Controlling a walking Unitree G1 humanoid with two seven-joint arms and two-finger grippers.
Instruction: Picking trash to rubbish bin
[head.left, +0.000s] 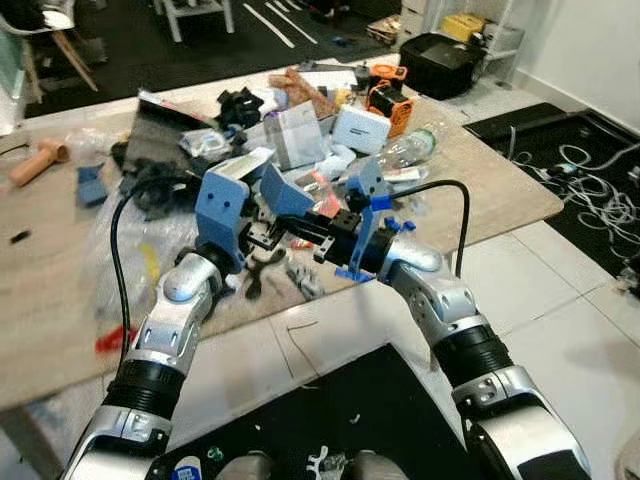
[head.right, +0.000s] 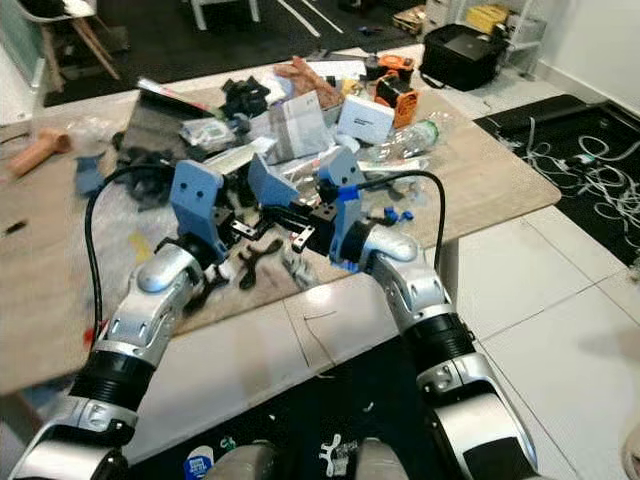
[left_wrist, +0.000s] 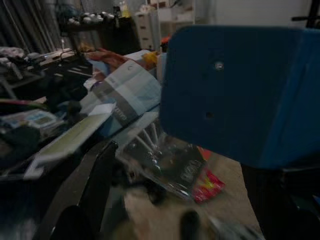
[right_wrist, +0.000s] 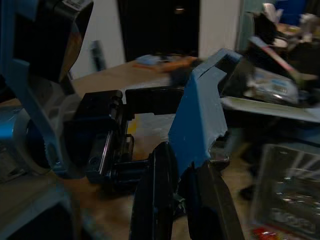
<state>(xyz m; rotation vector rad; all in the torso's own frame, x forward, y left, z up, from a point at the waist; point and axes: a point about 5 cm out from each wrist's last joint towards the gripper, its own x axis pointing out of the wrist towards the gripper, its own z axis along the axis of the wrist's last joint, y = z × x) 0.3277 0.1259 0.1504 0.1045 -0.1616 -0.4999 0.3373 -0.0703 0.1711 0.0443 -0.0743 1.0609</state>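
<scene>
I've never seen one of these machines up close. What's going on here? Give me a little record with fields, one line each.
Setting: wooden table heaped with clutter, white tiled floor around it
Left gripper: low over the table's near edge, facing the right one
Right gripper: close to the left gripper, nearly meeting it
Jaws: left pair open, right pair nearly shut
Nearby litter: clear plastic bottle, white box, red wrapper
Beyond the table: black case on the floor
Bin: none seen
</scene>
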